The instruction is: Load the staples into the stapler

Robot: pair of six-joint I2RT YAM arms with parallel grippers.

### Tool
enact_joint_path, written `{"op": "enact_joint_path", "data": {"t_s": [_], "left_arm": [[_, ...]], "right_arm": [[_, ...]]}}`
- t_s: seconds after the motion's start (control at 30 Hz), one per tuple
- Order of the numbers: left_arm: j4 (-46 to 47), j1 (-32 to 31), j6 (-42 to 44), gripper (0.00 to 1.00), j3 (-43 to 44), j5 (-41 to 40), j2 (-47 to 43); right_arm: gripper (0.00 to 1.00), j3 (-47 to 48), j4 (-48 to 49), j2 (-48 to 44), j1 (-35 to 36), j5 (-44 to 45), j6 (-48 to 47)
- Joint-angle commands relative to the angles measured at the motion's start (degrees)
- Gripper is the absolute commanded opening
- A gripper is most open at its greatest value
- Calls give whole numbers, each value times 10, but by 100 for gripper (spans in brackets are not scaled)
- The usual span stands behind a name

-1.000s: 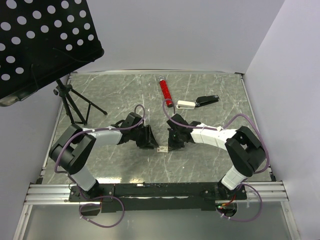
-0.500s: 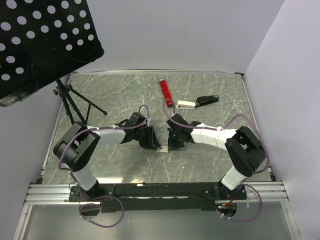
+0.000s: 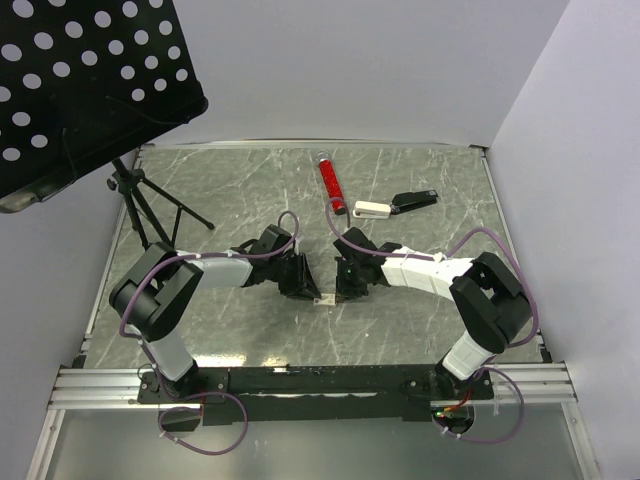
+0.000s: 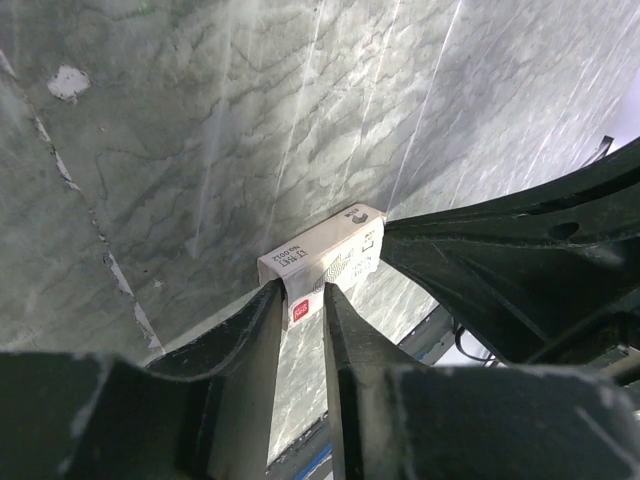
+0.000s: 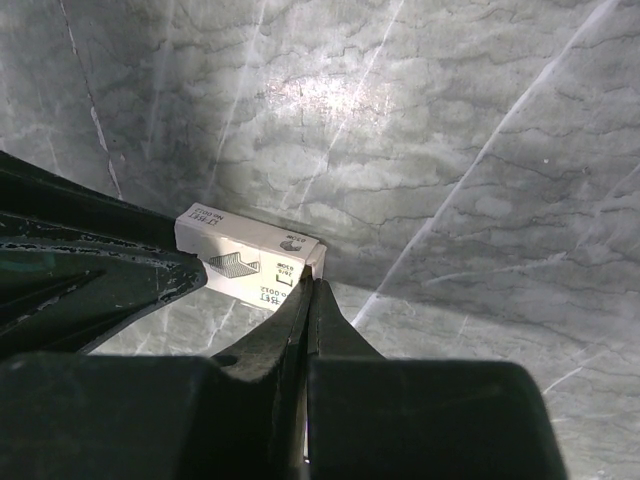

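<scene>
A small beige box (image 3: pixel 324 298) with a red mark lies on the marble table between both grippers. My left gripper (image 4: pixel 298 295) is still closing its fingers at the box's (image 4: pixel 320 245) red-marked end. My right gripper (image 5: pixel 313 285) is shut, its tips against the flap at the other end of the box (image 5: pixel 245 250); I cannot tell if the flap is pinched. The staples themselves are hidden. The black stapler (image 3: pixel 413 201) lies far back right, well away from both grippers, with a small white piece (image 3: pixel 371 209) at its left end.
A red tube (image 3: pixel 329 180) with a clear tip lies at the back centre. A black tripod (image 3: pixel 140 205) stands at back left under a perforated black board (image 3: pixel 80 80). White walls close in the table at the back and right.
My left gripper has slid slightly right to the box and its jaws have narrowed at the box's end. The right arm, stapler and tube have not moved.
</scene>
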Motion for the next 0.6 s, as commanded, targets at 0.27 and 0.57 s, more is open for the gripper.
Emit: {"op": "enact_joint_path", "data": {"t_s": [0.27,0.57], "left_arm": [[56,-9,-31,14,10,37,-4],[64,6,-37,1,-9,30,-15]], "right_arm": [[0,6,45,7,3,-37,30],[0,27,-28,6,4,21,7]]}}
